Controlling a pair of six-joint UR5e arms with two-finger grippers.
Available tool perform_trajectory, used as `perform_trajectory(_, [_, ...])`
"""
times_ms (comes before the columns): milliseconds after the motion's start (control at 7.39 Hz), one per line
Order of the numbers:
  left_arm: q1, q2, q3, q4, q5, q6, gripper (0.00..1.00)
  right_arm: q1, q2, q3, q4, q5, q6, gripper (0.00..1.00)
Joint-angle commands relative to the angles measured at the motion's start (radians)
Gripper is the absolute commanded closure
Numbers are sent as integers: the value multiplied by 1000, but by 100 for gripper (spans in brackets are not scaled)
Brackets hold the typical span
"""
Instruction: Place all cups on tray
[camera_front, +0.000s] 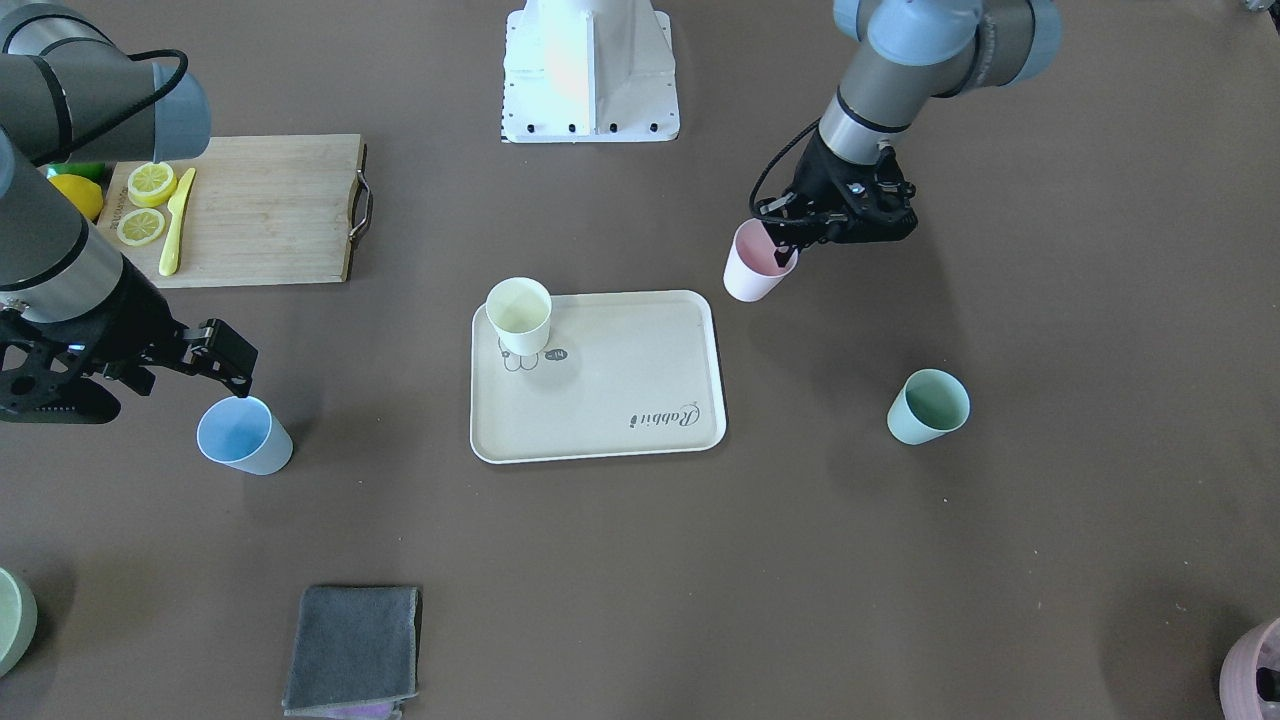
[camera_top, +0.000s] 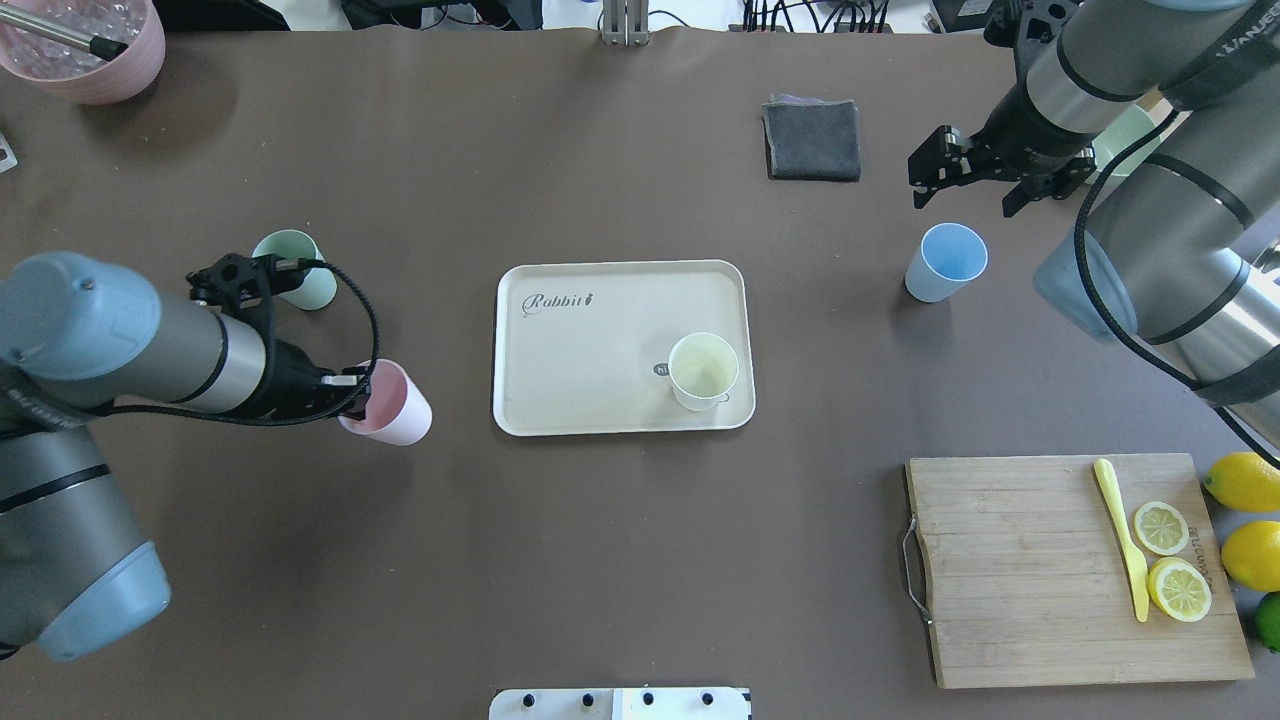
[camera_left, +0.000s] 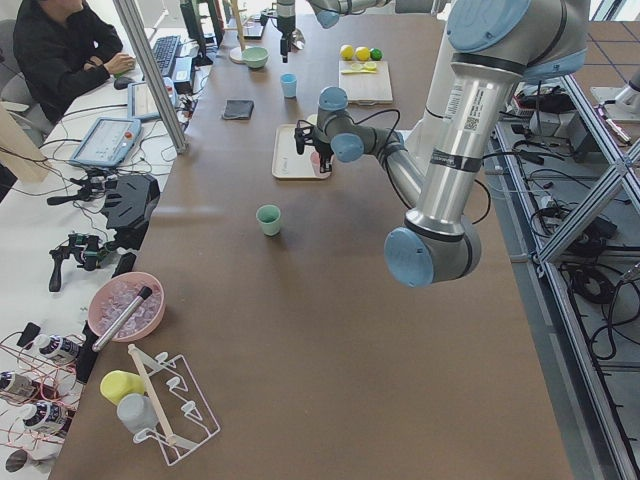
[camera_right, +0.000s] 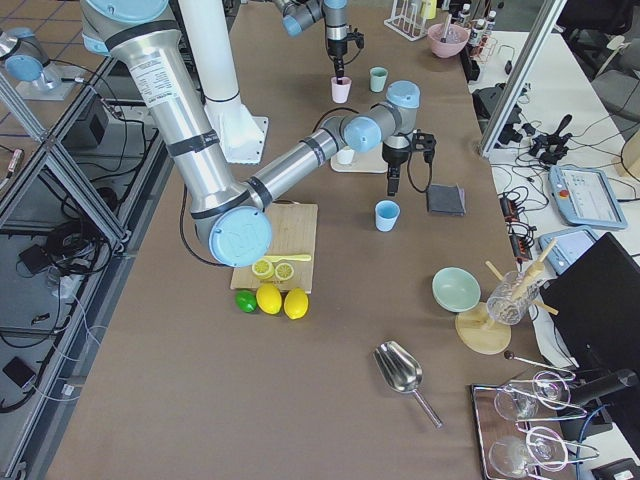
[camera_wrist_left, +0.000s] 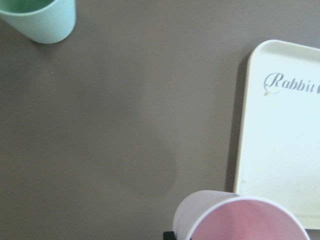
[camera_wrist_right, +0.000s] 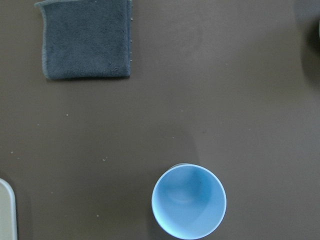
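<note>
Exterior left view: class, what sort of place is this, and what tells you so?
Probably a robotics lab rather than a kitchen. The large left arm stands at a long table, an operator sits at a keyboard alongside, and a touchscreen control pendant lies nearby.

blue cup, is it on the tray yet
No, the blue cup stands on the table, well clear of the tray.

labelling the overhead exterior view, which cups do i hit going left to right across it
mint green cup → pink cup → pale yellow cup → light blue cup
</note>
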Motion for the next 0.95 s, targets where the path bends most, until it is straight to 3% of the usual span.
perform_trajectory(0, [15, -145, 109, 48, 42, -36, 100, 9, 0, -132, 129, -31, -17, 0])
perform_trajectory(135, [35, -157, 121, 48, 70, -36, 100, 11, 3, -207, 224, -31, -16, 0])
perform_trajectory(271, [40, -171, 138, 48, 71, -34, 100, 11, 4, -236, 250, -31, -16, 0])
perform_trajectory(541, [83, -192, 193, 28, 143, -49, 100, 8, 4, -240, 251, -28, -15, 0])
perform_trajectory(812, [94, -196, 215, 11, 157, -49, 100, 8, 6, -234, 251, -20, -16, 0])
